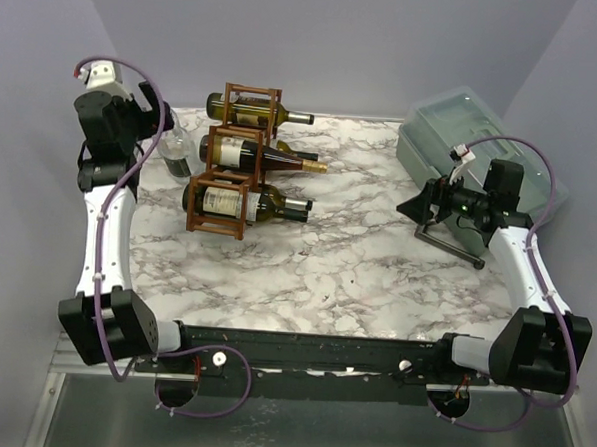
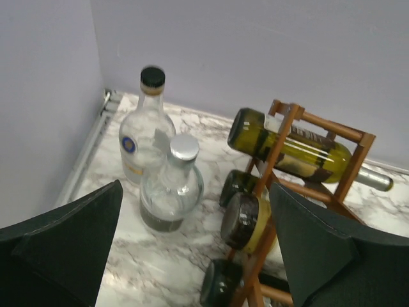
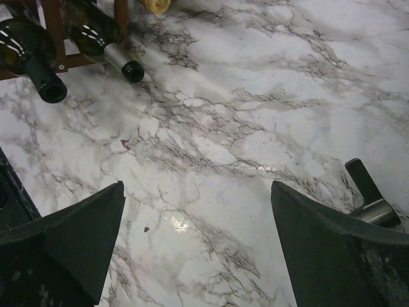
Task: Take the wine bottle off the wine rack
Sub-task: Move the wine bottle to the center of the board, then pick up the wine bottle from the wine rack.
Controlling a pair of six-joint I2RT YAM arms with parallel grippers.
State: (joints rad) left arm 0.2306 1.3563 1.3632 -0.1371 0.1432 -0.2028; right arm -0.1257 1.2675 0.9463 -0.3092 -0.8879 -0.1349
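Note:
The reddish-brown wine rack [image 1: 231, 165] stands at the back left of the marble table, with dark wine bottles [image 1: 264, 158] lying in its cells, necks pointing right. In the left wrist view the rack [image 2: 289, 137] is on the right, showing an olive wine bottle [image 2: 291, 148] on top and dark bottle bases [image 2: 245, 221] below. My left gripper [image 1: 150, 111] [image 2: 195, 192] hangs open left of the rack, holding nothing, above a silver-capped clear bottle [image 2: 171, 187]. My right gripper [image 1: 418, 205] [image 3: 198, 188] is open over bare marble, far right of the rack.
A taller clear bottle with a black cap [image 2: 146, 121] stands upright near the back left corner, behind the silver-capped one. A grey-green plastic bin [image 1: 452, 126] sits at the back right. A dark metal stand [image 1: 457, 247] [image 3: 367, 192] lies under the right arm. Walls close in on three sides.

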